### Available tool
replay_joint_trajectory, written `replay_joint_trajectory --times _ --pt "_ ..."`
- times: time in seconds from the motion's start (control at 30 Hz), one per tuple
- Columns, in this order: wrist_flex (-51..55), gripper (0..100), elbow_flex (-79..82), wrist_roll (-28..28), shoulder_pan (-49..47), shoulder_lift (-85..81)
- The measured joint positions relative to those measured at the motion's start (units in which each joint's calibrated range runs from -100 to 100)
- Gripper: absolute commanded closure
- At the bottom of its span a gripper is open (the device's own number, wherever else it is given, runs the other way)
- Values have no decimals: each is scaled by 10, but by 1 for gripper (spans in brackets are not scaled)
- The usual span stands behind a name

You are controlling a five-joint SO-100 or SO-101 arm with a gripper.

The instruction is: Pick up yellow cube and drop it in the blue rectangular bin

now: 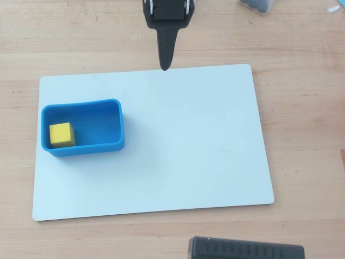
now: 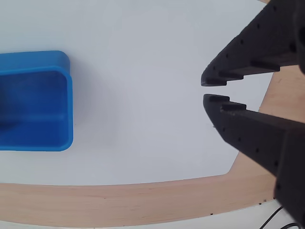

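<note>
The yellow cube [image 1: 61,134] lies inside the blue rectangular bin [image 1: 97,147], at its left end in the overhead view. The bin stands on the left part of a white board. My gripper [image 1: 165,66] hangs at the board's far edge, well to the right of the bin and apart from it. In the wrist view the gripper [image 2: 212,90] is empty, its jaws nearly touching with only a thin gap. The bin [image 2: 33,59] shows at the left of that view. The cube is out of sight there.
The white board [image 1: 188,151] lies on a wooden table [image 1: 302,108]. A black ribbed object [image 1: 245,249] sits at the near edge of the overhead view. A dark object [image 1: 259,4] is at the top right.
</note>
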Motion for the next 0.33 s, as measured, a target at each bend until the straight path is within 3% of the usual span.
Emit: replay_joint_trajectory --times 0.33 --pt "-104 100 274 6 -15 -244"
